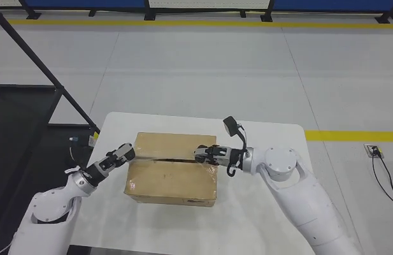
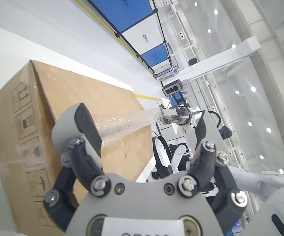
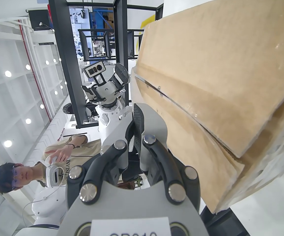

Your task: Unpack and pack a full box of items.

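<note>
A brown cardboard box (image 1: 171, 182) lies in the middle of the white table (image 1: 260, 210), its top flaps meeting at a seam along its length. My left gripper (image 1: 124, 153) is at the box's left end by the seam, open (image 2: 142, 116), one finger (image 2: 86, 126) resting at the box (image 2: 87, 92) top edge. A strip of clear tape (image 2: 132, 121) stretches up off the seam to my right gripper (image 2: 171, 115). That gripper (image 1: 199, 154) is over the seam's right part, its fingers (image 3: 138, 119) pressed together beside the box (image 3: 218, 62). The left gripper (image 3: 121, 74) shows beyond.
A black metal frame (image 1: 37, 127) stands off the table's left side. Bare tabletop lies to the right of and in front of the box. Beyond the table's far edge is open floor with a yellow line (image 1: 349, 135).
</note>
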Controlling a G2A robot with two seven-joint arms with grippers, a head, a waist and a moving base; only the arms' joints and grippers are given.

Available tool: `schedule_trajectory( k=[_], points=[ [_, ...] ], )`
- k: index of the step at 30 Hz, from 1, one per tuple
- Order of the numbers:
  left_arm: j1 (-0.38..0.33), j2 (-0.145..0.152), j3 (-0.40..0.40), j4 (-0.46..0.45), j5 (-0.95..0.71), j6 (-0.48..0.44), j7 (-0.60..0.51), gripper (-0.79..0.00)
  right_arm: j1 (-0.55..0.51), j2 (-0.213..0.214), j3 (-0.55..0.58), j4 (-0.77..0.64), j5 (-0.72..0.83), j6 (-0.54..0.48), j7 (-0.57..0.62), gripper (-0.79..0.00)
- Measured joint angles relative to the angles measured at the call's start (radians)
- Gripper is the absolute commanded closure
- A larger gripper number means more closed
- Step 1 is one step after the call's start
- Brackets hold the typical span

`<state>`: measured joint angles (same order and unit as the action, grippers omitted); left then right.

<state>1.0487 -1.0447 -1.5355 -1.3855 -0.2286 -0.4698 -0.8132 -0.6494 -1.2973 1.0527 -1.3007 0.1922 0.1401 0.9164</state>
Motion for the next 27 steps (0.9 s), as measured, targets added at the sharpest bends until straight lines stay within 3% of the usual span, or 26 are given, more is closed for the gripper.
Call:
schedule_trajectory(
  k=[7, 16, 19, 27],
  points=[
    [-0.055, 0.002, 0.042, 0.061, 0.004, -0.010, -0.081, -0.785, -0.014, 0.007, 0.010, -0.004, -0.008, 0.019, 0.012, 0.000],
    [-0.081, 0.000, 0.075, 0.093, 0.020, -0.010, -0.067, -0.785, -0.006, 0.009, 0.001, 0.019, -0.024, 0.049, 0.018, -0.003],
    [-0.086, 0.000, 0.083, 0.100, 0.023, -0.007, -0.064, -0.785, 0.003, 0.008, -0.008, 0.034, -0.032, 0.062, 0.017, -0.108],
    [-0.095, 0.002, 0.100, 0.110, 0.026, -0.008, -0.072, -0.785, 0.027, 0.002, -0.032, 0.080, -0.037, 0.087, 0.016, -0.194]
  ],
)
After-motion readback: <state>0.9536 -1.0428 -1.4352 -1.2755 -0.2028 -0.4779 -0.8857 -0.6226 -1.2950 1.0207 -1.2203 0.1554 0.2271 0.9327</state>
